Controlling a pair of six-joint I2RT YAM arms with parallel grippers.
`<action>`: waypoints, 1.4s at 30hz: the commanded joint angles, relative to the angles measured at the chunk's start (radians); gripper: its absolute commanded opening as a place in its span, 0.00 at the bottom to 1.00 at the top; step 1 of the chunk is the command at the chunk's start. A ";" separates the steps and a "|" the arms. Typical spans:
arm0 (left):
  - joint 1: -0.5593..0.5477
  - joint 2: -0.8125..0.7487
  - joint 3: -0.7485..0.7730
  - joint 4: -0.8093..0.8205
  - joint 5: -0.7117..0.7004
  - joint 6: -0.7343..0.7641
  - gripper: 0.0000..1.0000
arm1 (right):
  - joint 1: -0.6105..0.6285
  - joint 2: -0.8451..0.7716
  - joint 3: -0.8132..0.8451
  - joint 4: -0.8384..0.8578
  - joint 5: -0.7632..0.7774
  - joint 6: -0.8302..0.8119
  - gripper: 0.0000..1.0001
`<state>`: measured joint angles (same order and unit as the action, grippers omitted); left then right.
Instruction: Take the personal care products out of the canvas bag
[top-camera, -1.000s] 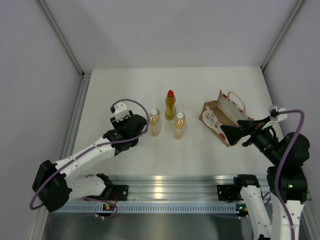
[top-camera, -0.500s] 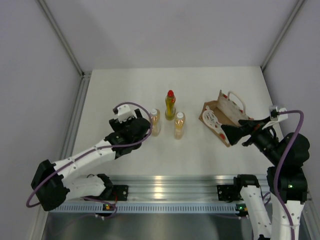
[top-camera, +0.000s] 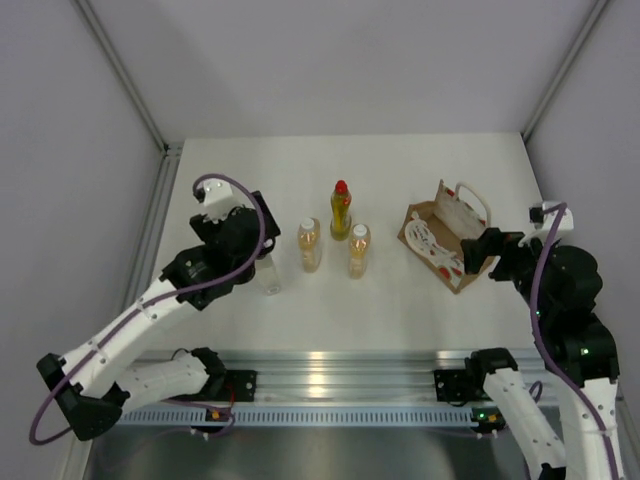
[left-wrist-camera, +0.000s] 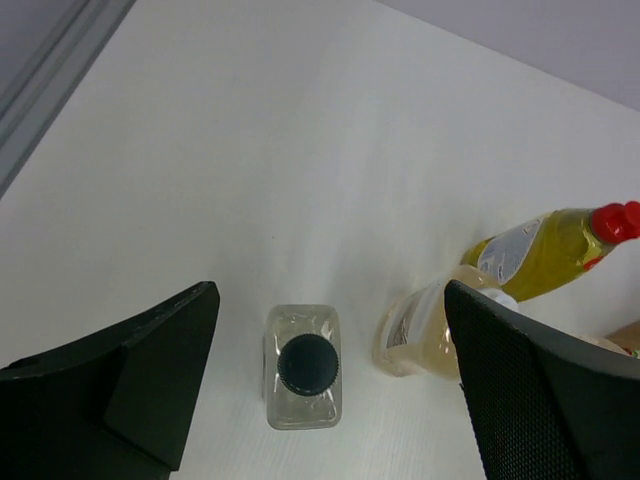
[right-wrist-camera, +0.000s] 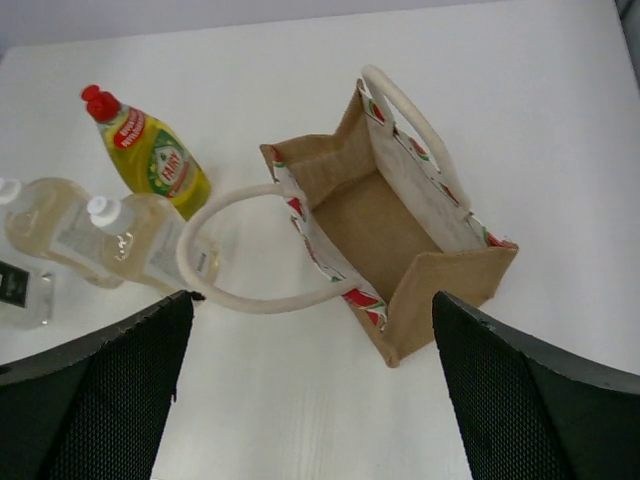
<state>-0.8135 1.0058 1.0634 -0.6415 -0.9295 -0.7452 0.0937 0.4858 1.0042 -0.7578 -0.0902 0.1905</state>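
Left wrist view is showing the left hand (left-wrist-camera: 330, 292) hanging wide open over the square clear bottle (left-wrist-camera: 303, 378), gripping nothing. Two rounded amber bottles (top-camera: 311, 245) (top-camera: 358, 250) and the yellow bottle (top-camera: 341, 212) are standing beside it on the smooth white tabletop (top-camera: 400, 300), well inside its edges. The right hand (right-wrist-camera: 312, 298), also open, is hovering over the coarse-woven canvas bag (right-wrist-camera: 430, 295) nearer the right edge.

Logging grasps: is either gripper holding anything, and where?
Nothing held. Left gripper open above the clear bottle; right gripper open by the bag.

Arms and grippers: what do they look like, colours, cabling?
White link shells and black joints on the left arm and right arm, a purple cable looped along each. The left gripper and right gripper have black wedge-shaped fingers with a fine dotted texture.
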 joint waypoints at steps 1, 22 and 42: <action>0.089 -0.004 0.098 -0.187 0.079 0.052 0.99 | 0.096 0.007 0.020 -0.034 0.286 -0.102 0.99; 0.697 -0.499 0.062 -0.339 0.623 0.421 0.98 | 0.270 -0.187 0.060 -0.192 0.514 -0.094 0.99; 0.456 -0.665 0.168 -0.504 0.347 0.406 0.99 | 0.271 -0.185 0.066 -0.201 0.524 -0.083 0.99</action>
<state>-0.3519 0.3298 1.2396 -1.1332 -0.5491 -0.3382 0.3450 0.2848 1.0435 -0.9356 0.4065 0.1009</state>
